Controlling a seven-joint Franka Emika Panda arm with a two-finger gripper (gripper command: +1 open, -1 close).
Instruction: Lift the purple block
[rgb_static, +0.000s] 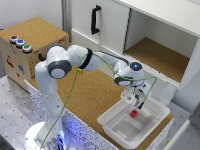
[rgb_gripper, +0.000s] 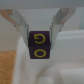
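In the wrist view the purple block (rgb_gripper: 40, 44) is a dark cube with yellow symbols on its faces. It sits between my two fingers (rgb_gripper: 26, 35), which press on its two sides. In the exterior view it shows as a small dark shape between my fingertips (rgb_static: 136, 104), over the inside of the white tray (rgb_static: 111, 122). The gripper is shut on the block. The block is off the tray floor. The wrist view shows the tray's pale floor and rim (rgb_gripper: 15, 60) under the block.
The tray stands at the front corner of the cork-topped table (rgb_static: 95, 95). A wooden box (rgb_static: 35, 35) with three coloured buttons (rgb_static: 20, 44) stands at the exterior view's left. A white cabinet with a black handle (rgb_static: 95, 20) and an open shelf (rgb_static: 160, 57) stands behind.
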